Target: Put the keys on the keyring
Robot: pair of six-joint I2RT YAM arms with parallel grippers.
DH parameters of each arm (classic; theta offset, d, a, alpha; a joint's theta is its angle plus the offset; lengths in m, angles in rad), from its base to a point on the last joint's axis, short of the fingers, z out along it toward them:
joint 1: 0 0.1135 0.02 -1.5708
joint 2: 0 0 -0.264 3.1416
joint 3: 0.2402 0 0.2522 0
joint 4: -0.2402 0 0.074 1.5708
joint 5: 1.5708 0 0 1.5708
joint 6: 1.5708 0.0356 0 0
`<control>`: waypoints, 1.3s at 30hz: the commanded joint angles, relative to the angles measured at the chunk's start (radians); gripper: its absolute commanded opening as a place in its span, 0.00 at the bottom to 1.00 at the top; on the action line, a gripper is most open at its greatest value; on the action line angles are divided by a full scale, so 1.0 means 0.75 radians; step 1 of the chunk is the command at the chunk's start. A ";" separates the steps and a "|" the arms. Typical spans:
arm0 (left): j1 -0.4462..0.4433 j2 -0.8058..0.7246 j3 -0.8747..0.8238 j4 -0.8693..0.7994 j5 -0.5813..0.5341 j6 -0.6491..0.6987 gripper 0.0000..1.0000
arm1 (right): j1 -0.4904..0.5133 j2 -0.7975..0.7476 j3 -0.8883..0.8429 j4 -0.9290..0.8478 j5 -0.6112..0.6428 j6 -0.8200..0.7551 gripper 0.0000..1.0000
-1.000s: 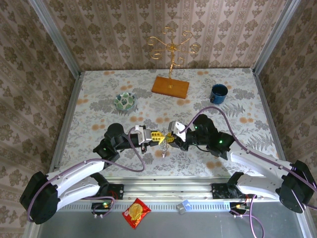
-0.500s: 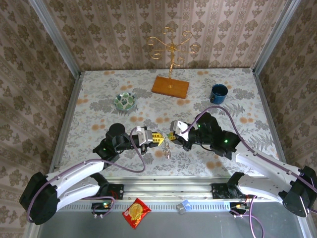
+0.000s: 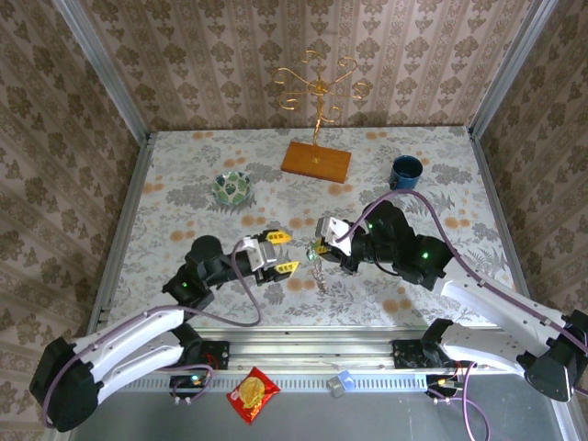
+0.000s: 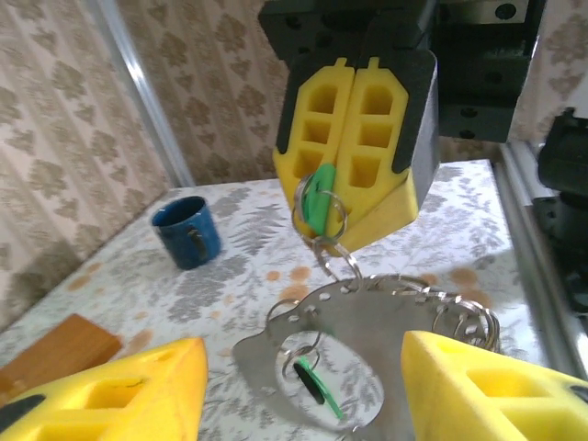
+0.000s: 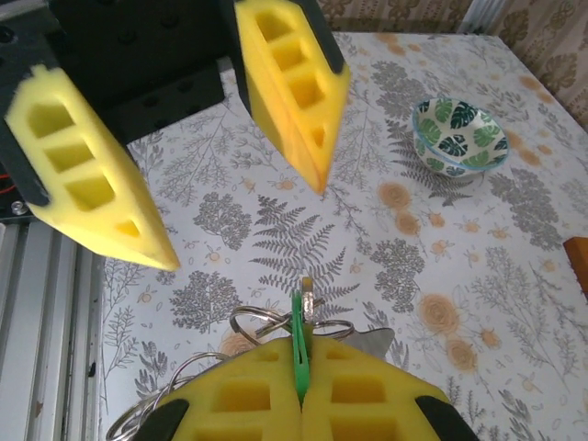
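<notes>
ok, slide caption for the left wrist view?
Right gripper shut on a green key, keyring dangling below; left gripper open in the foreground.

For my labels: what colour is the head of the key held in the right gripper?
Bright green; the key shows best in the left wrist view.

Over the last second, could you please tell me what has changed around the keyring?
The left gripper opened, let go of the keyring and drew back to its own side. The right gripper shut on a green key, and the keyring now hangs from that grip alone. The bowl, mug and stand stayed put.
</notes>
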 commanded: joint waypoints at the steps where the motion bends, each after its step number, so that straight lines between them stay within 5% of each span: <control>1: 0.005 -0.133 -0.060 0.028 -0.224 -0.052 0.62 | 0.016 0.048 0.073 -0.054 0.067 -0.018 0.00; 9: 0.028 -0.564 -0.066 -0.308 -1.035 -0.112 0.77 | 0.188 0.323 0.259 0.031 0.038 0.005 0.00; 17: 0.044 -0.660 0.126 -0.628 -1.395 -0.152 0.77 | 0.311 0.620 0.397 0.406 -0.130 0.145 0.00; 26: 0.047 -0.621 0.132 -0.698 -1.457 -0.159 0.77 | 0.237 0.807 0.337 0.383 -0.063 0.195 0.00; 36: 0.069 -0.456 0.040 -0.541 -1.415 -0.152 0.80 | 0.139 0.774 0.200 0.016 0.209 -0.070 0.00; 39: 0.125 -0.385 0.011 -0.465 -1.335 -0.177 0.81 | 0.133 0.782 0.167 -0.036 0.316 -0.158 0.07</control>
